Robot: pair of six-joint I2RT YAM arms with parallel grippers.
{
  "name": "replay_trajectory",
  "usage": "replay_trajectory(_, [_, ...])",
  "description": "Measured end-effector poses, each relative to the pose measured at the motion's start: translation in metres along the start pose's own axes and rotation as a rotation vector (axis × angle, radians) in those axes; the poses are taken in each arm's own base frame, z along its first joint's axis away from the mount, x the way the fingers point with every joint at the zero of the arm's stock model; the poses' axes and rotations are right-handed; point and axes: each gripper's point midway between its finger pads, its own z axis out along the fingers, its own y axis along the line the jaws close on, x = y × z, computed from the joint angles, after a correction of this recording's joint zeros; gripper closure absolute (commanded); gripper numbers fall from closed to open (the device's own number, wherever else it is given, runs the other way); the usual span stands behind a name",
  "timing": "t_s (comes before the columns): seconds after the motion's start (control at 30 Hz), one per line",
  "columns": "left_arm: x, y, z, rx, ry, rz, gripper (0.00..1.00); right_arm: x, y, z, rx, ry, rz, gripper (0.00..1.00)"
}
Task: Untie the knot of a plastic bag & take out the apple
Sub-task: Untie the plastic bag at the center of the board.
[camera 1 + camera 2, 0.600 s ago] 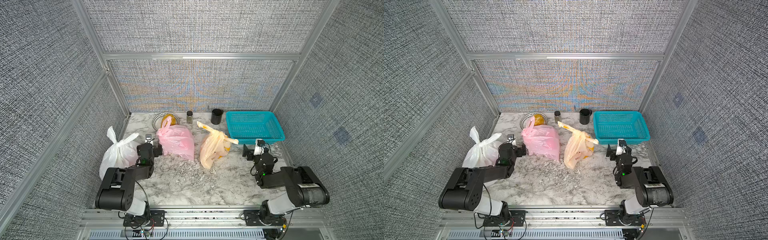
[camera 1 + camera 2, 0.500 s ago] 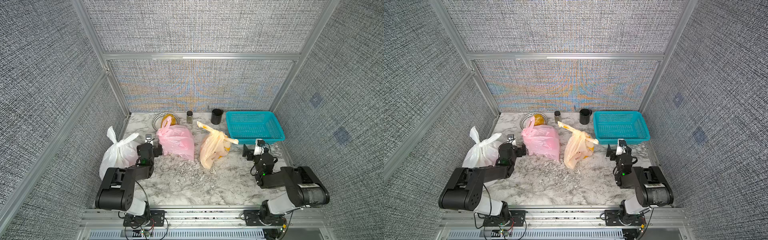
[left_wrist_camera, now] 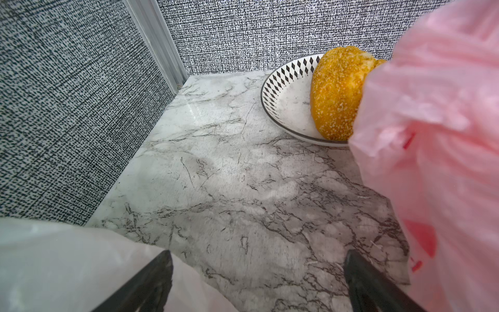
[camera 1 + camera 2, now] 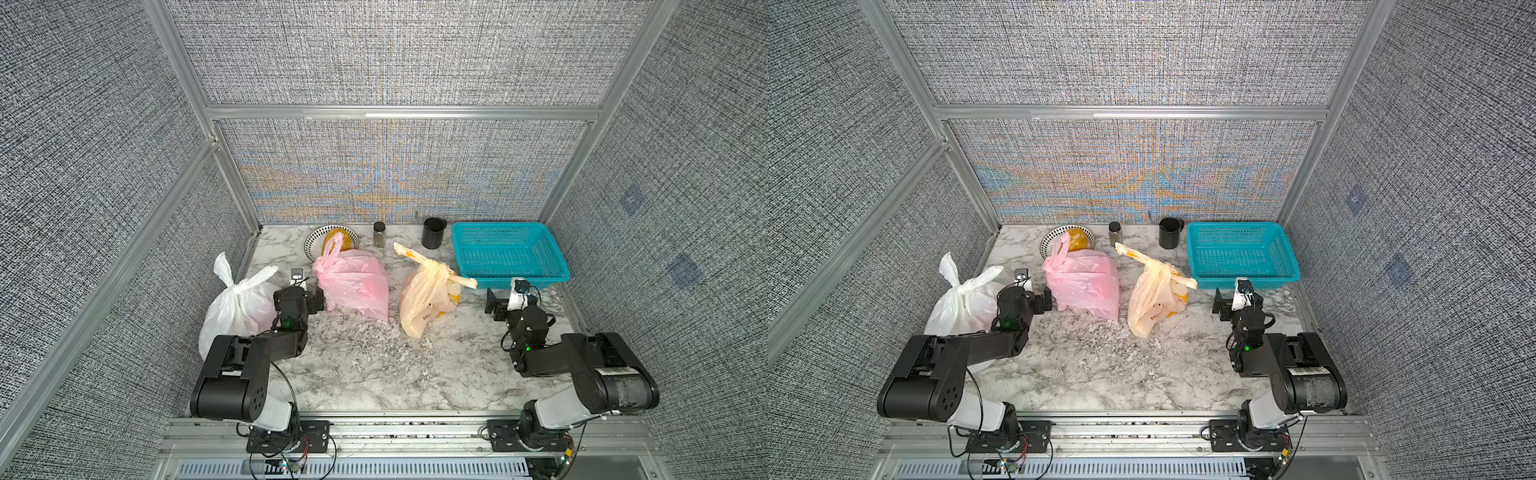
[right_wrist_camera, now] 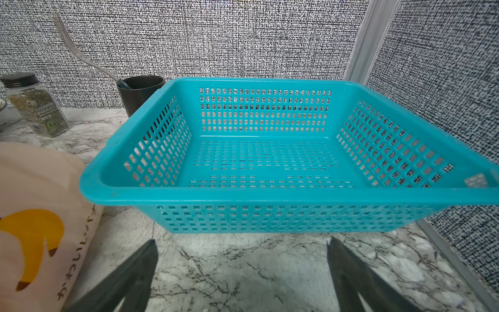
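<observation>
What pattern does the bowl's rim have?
Black diamonds on white; the bowl shows best in the left wrist view.

Glossy marble-look table (image 4: 374, 374), plastic basket (image 4: 521, 281) (perforated), crinkled pink bag (image 4: 357, 282)

No change is detectable between the earlier top views and the present ones. The left gripper (image 4: 306, 291) occupies the same position between the white bag (image 4: 237, 303) and the pink bag (image 4: 353, 282), with no visible difference in jaw spread, which is wide. The right gripper (image 4: 508, 297) occupies the same position, just in front of the teal basket (image 4: 519, 277) and beside the orange bag (image 4: 428, 295), jaws likewise wide apart. Outline, knot and placement of all three bags match the earlier views. Comparison covers the top views only.
</observation>
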Motion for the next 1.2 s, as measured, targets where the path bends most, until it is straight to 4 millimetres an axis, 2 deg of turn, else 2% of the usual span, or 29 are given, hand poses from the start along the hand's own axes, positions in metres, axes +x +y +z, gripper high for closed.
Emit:
replay_trajectory(0.57, [0.000, 0.000, 0.000, 0.000, 0.000, 0.000, 0.00, -0.004, -0.002, 0.002, 0.006, -0.007, 0.002, 0.02])
replay_trajectory(0.63, [0.000, 0.000, 0.000, 0.000, 0.000, 0.000, 0.00, -0.012, -0.004, 0.006, 0.012, -0.015, 0.008, 0.02])
replay_trajectory(0.8, [-0.002, 0.002, -0.002, -0.010, -0.006, -0.002, 0.00, -0.048, -0.006, 0.021, 0.017, -0.039, 0.015, 0.02])
replay_trajectory(0.93, [-0.018, 0.007, -0.006, -0.031, -0.031, -0.012, 0.00, -0.062, -0.005, 0.016, 0.013, -0.030, 0.043, 0.02])
replay_trajectory(1.1, [-0.047, 0.011, -0.020, -0.032, -0.064, -0.023, 0.00, -0.080, -0.012, 0.004, 0.011, -0.031, 0.203, 0.02])
replay_trajectory(1.2, [-0.059, 0.011, -0.030, -0.024, -0.075, -0.032, 0.00, -0.080, -0.010, 0.004, -0.007, 0.017, 0.295, 0.02])
